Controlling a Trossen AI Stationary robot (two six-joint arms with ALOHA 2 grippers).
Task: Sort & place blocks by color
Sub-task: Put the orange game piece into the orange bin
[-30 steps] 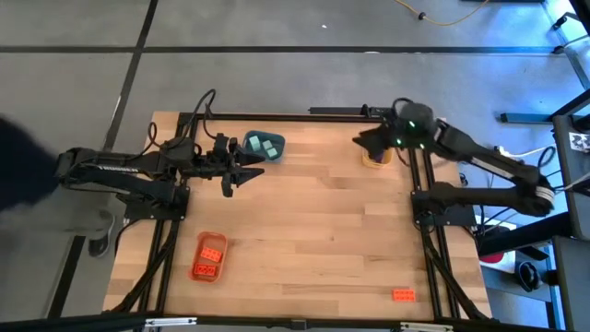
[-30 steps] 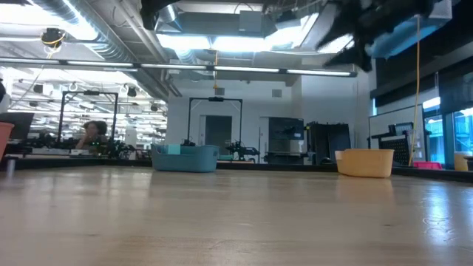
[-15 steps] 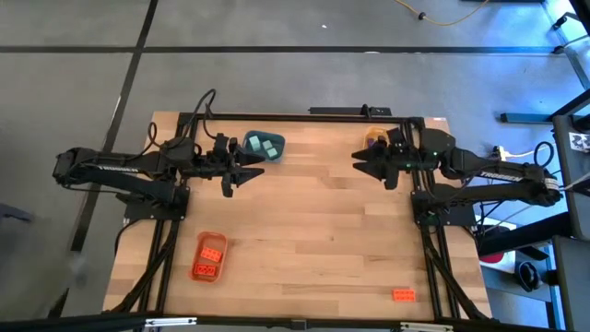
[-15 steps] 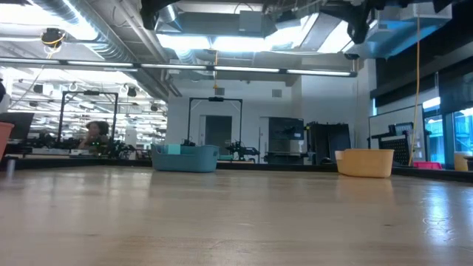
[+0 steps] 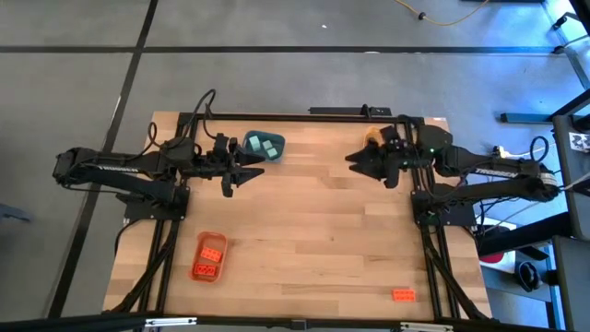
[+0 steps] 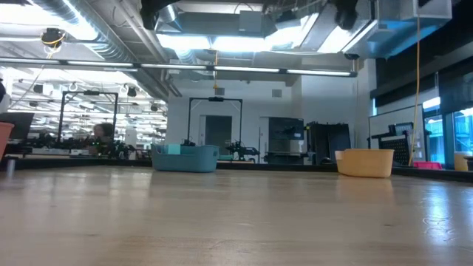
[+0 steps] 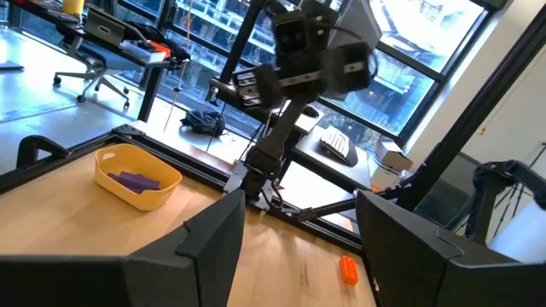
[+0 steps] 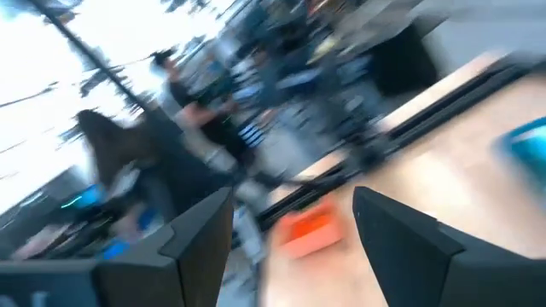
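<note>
Overhead, both the left pincer (image 5: 241, 172) and right pincer (image 5: 355, 159) hang open, empty.

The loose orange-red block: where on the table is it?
In the high view, the loose orange-red block lies alone near the table's front right corner, far from both grippers.

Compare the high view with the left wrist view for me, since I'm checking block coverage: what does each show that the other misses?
Only the high view shows the orange tray with orange-red blocks and the blue tray with teal blocks. Only the left wrist view shows purple blocks inside the yellow tray. Both show the loose orange-red block on the table, the open left end effector and the right arm.
</note>
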